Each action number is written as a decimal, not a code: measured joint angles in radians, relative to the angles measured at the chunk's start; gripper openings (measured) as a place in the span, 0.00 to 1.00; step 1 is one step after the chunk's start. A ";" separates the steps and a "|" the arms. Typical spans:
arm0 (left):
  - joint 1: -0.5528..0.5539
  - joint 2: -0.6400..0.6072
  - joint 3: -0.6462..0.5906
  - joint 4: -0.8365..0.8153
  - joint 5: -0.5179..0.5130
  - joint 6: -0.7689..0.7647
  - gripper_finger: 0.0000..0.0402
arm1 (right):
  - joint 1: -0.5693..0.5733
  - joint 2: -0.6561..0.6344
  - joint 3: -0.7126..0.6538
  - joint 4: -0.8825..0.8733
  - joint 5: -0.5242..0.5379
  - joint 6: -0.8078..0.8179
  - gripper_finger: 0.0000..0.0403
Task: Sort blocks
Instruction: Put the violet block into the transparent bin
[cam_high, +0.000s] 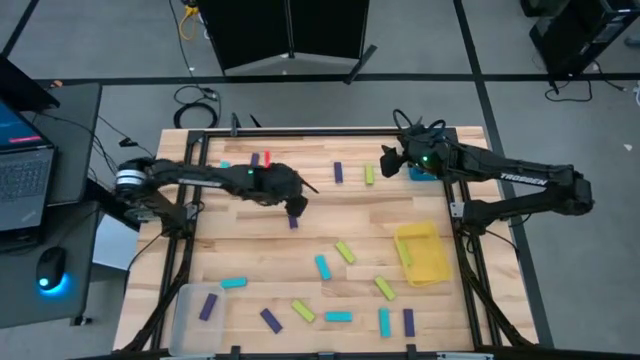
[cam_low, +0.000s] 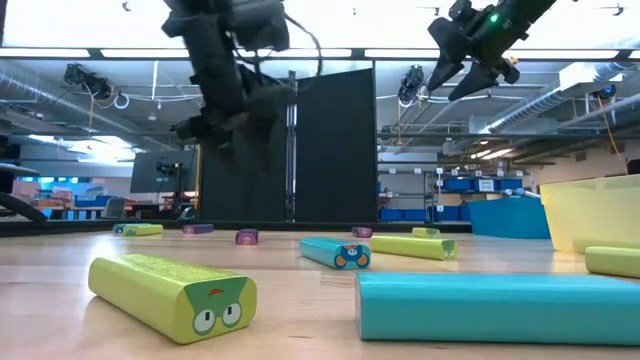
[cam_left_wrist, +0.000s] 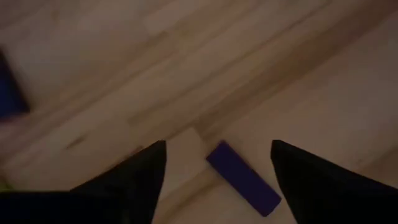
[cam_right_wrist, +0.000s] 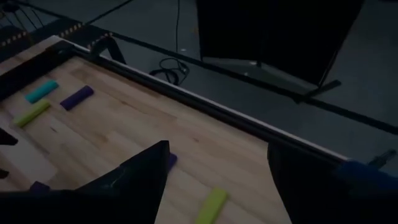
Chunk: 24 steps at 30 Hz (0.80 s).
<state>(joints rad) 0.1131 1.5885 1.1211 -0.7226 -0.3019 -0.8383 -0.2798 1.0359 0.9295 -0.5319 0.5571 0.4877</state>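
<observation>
Purple, cyan and yellow-green blocks lie scattered flat on the wooden table (cam_high: 250, 240). My left gripper (cam_left_wrist: 217, 144) is open and points steeply down over the table's middle (cam_high: 296, 207). A purple block (cam_left_wrist: 242, 177) lies on the wood below and between its fingers, untouched. My right gripper (cam_right_wrist: 217, 146) is open and empty, raised above the far right part of the table (cam_high: 388, 160). Below it lie a yellow-green block (cam_right_wrist: 211, 205) and a purple one (cam_high: 338, 172).
A yellow tray (cam_high: 422, 252) stands at the right, a blue tray (cam_high: 420, 174) under the right arm, and a clear tray (cam_high: 190, 305) with a purple block at the near left. Loose blocks fill the near half. The table's metal frame (cam_high: 300, 130) runs along the far edge.
</observation>
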 joint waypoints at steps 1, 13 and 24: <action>0.000 0.024 0.022 -0.026 0.001 -0.021 0.77 | 0.000 0.004 0.000 0.007 0.000 -0.010 0.70; -0.036 0.225 0.074 0.003 0.091 -0.300 0.98 | 0.000 0.013 0.000 0.048 0.000 -0.073 0.70; -0.078 0.290 0.072 0.049 0.075 -0.493 0.98 | 0.006 0.013 0.000 0.039 -0.003 -0.171 0.70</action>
<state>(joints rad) 0.0346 1.8782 1.1928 -0.6732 -0.2267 -1.3309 -0.2741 1.0484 0.9295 -0.4934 0.5538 0.3164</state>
